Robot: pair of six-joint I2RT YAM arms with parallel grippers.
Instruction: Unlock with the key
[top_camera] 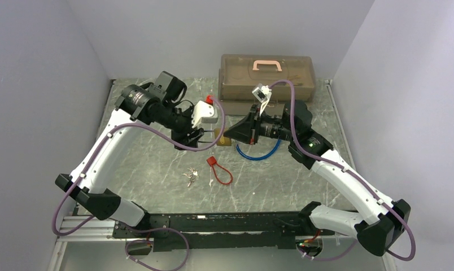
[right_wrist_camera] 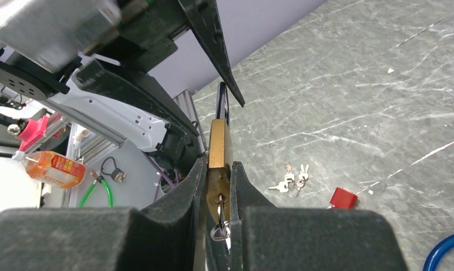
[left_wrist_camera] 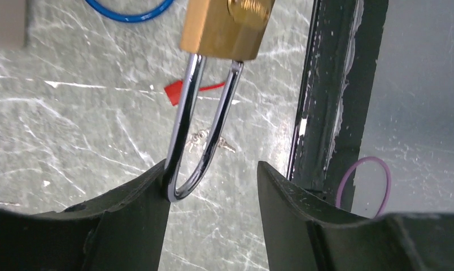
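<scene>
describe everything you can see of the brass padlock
The brass padlock has a gold block body and a long chrome shackle, both legs seemingly seated. It is held in mid-air, body clamped in the right pincer, a key in its keyway. The shackle's bend leans on one finger of the open left pincer.

Grey-green marbled tabletop [top_camera: 157, 169], boxed on three sides by plain pale lavender walls [top_camera: 174, 34], even diffuse light, translucent brown case [top_camera: 241, 76] against the back wall.
</scene>
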